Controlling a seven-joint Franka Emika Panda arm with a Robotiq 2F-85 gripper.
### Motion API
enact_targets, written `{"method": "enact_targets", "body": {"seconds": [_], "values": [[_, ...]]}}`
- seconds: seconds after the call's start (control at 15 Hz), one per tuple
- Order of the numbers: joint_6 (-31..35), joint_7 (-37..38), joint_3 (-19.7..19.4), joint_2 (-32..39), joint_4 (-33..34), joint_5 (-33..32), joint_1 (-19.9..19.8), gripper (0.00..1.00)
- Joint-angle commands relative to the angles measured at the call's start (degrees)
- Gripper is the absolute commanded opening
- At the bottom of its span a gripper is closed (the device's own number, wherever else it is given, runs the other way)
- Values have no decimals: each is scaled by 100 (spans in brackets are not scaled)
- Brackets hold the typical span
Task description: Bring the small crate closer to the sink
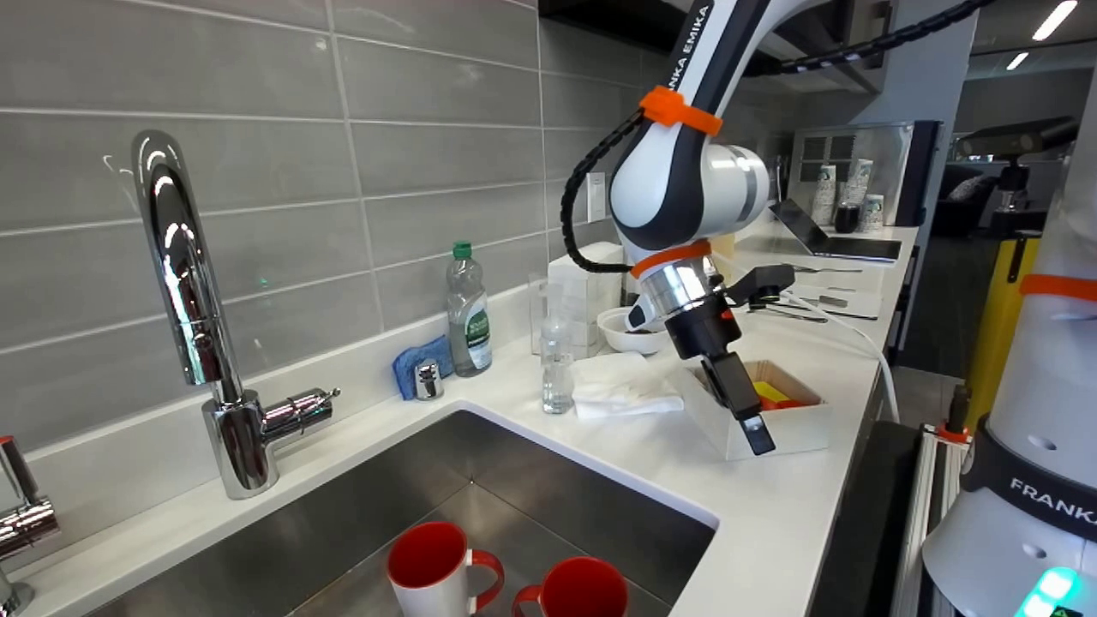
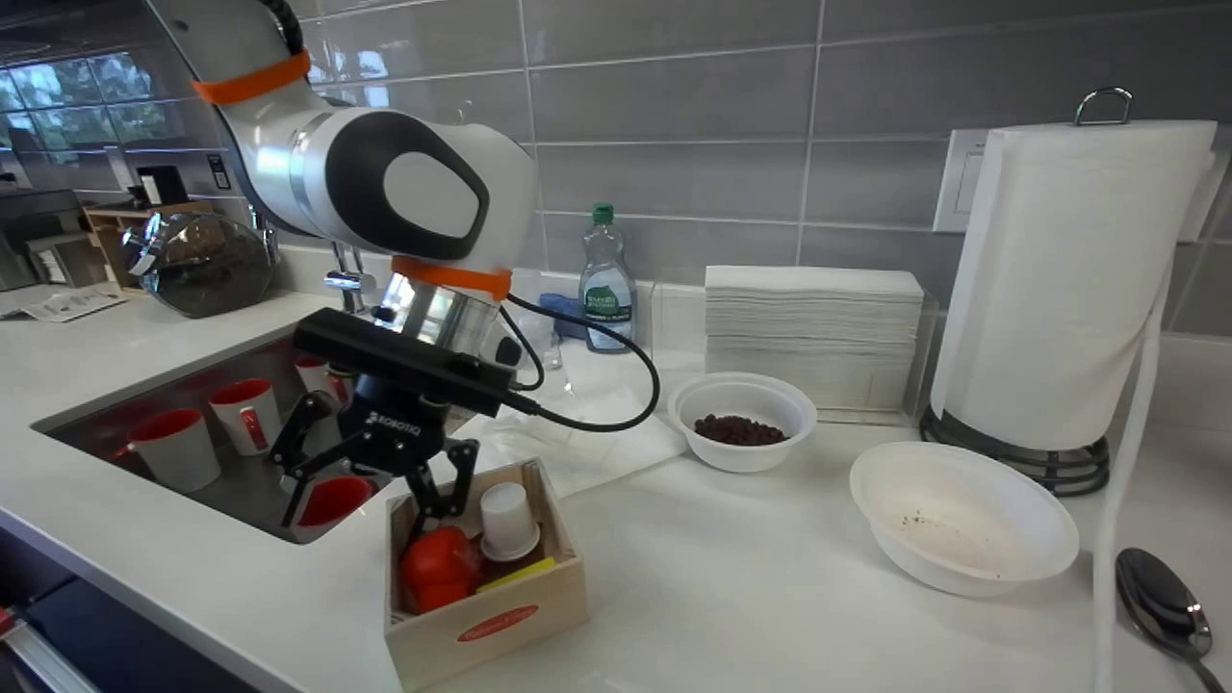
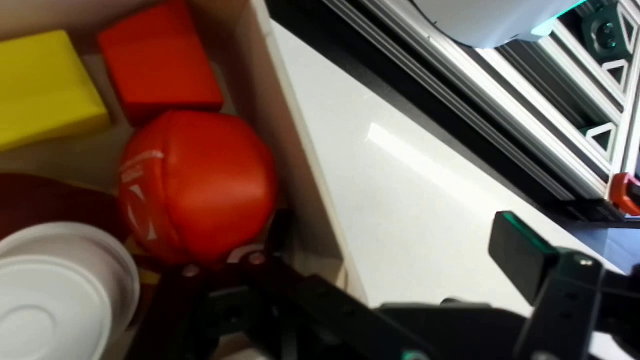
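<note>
White arm (image 1: 733,190), black panels (image 1: 677,184), orange straps (image 1: 680,110), silver wrist collar (image 1: 681,287), black ribbed cable (image 1: 568,201); black gripper (image 2: 354,522) marked ROBOTIQ

Around the stack of folded white paper napkins (image 2: 813,337) you have a round white bowl (image 2: 736,459) of dark bits (image 2: 739,430) just in front, a tall white paper-towel roll (image 2: 1068,289) on one side, a clear green-capped bottle (image 2: 606,289) on the other.

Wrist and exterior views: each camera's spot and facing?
An exterior view: on the crate side, looking past it toward sink and tiled wall; shows arm and open pincer.
An exterior view: on the sink side, looking along counter toward crate; shows arm, pincer and base.
Wrist view: above the pincer, looking down into crate; shows both fingers, part of base.
In both exterior views: sink, crate, green-capped bottle.
</note>
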Motion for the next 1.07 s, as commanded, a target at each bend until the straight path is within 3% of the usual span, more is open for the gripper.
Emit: {"method": "enact_targets", "body": {"seconds": [0.0,0.2,0.4,0.47,0.6,1.0], "values": [[-420,146,-47,-507,14,-114,53,100],[-536,449,-141,-1286,-230,-447,16,100],[-854,715,-255,-1787,46,-685,16,100],[-827,756,-298,-2271,-305,-677,28,100],[-1201,807,-389,-2461,24,-676,53,100],[-1787,976,-551,-3409,-7,-1108,43,100]]}}
